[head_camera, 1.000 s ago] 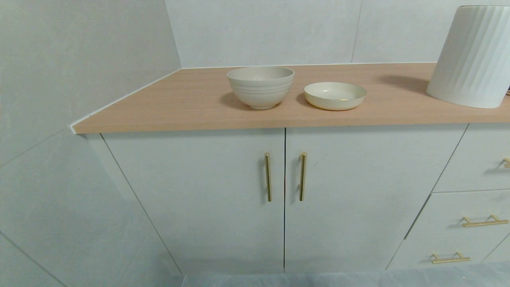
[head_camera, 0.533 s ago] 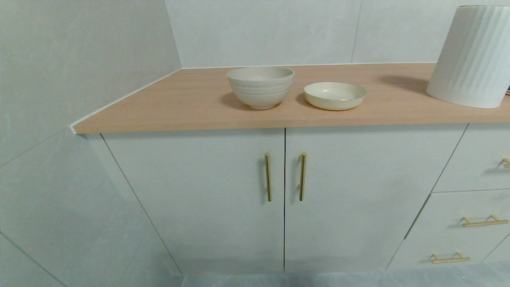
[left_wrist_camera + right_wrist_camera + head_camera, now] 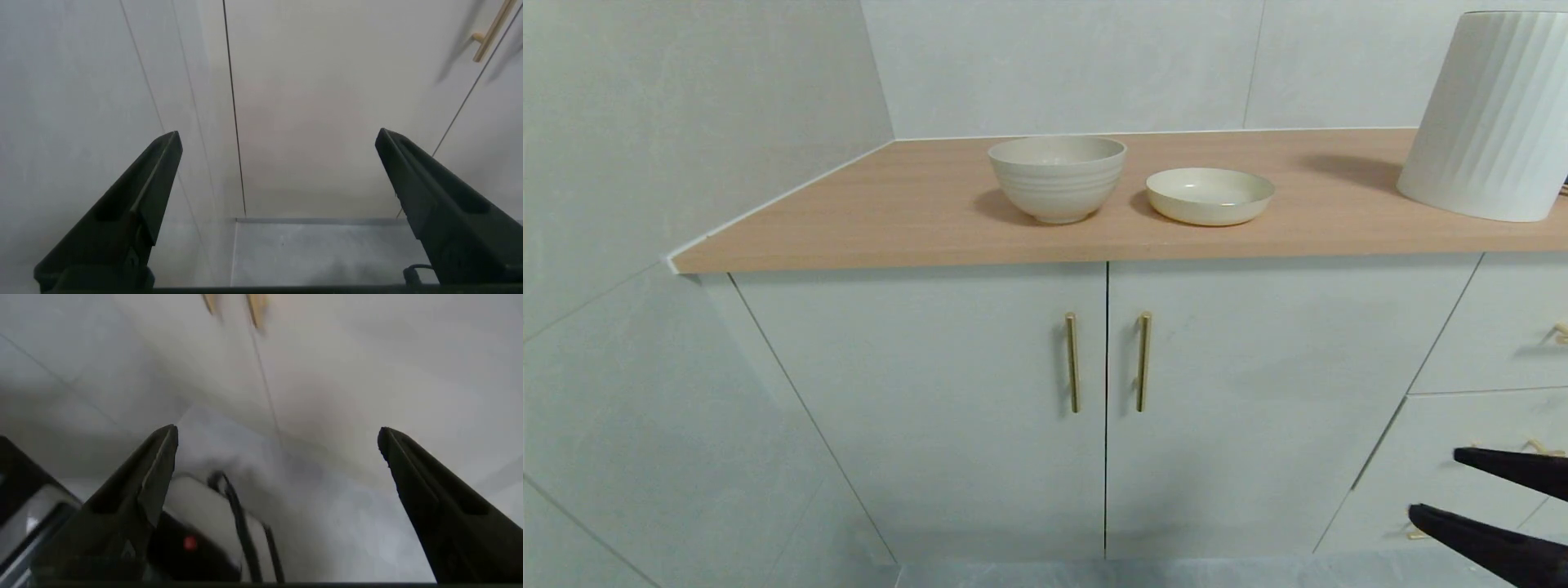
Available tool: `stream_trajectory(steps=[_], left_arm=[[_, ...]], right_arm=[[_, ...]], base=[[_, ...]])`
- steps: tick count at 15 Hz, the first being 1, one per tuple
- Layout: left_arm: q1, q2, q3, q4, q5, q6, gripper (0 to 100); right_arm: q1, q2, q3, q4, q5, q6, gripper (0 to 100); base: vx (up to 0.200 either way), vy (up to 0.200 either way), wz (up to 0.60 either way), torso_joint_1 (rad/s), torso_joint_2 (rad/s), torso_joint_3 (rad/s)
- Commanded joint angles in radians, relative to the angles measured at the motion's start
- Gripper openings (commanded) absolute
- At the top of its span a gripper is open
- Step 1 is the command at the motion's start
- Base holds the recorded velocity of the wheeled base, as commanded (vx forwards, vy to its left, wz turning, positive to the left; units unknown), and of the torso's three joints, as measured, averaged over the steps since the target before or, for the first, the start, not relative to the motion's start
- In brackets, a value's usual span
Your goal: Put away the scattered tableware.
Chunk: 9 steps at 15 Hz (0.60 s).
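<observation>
Wood surface (image 3: 915, 220) over shut cabinet doors (image 3: 931, 392): bowl (image 3: 1057, 177) + shallow dish (image 3: 1210, 196) side by side, not touching, ungrasped. Right pincer (image 3: 1436, 483) low nr drawers (image 3: 1494, 327), jaws apart; left pincer (image 3: 276, 143) likewise, facing door. We judge low pose = doors opened 1st.

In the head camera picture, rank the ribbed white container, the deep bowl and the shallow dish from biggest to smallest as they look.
1. ribbed white container: biggest by far, though the picture's edge cuts it off.
2. deep bowl: taller and slightly wider than the dish.
3. shallow dish: nearly as wide, but much lower.
</observation>
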Motion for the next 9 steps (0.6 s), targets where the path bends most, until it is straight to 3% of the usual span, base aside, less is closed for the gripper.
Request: stream_trajectory(steps=[1, 2, 3, 4, 9], left_arm=[[0.0, 0.0, 0.0, 0.0, 0.0, -0.001, 100], [0.0, 0.0, 0.0, 0.0, 0.0, -0.001, 100], [0.0, 0.0, 0.0, 0.0, 0.0, -0.001, 100], [0.0, 0.0, 0.0, 0.0, 0.0, -0.001, 100], [0.0, 0.0, 0.0, 0.0, 0.0, -0.001, 100]], right_arm=[[0.1, 0.328, -0.066, -0.213, 0.004, 0.006, 100], [0.129, 0.43, -0.094, -0.319, 0.004, 0.023, 100], [0.129, 0.43, -0.094, -0.319, 0.004, 0.023, 100], [0.184, 0.548, -0.168, -0.397, 0.003, 0.093, 100], [0.252, 0.72, -0.346, -0.404, 0.006, 0.123, 100]], base=[[0.0, 0.0, 0.0, 0.0, 0.0, 0.0], [0.0, 0.0, 0.0, 0.0, 0.0, 0.0], [0.0, 0.0, 0.0, 0.0, 0.0, 0.0], [0.0, 0.0, 0.0, 0.0, 0.0, 0.0], [0.0, 0.0, 0.0, 0.0, 0.0, 0.0]])
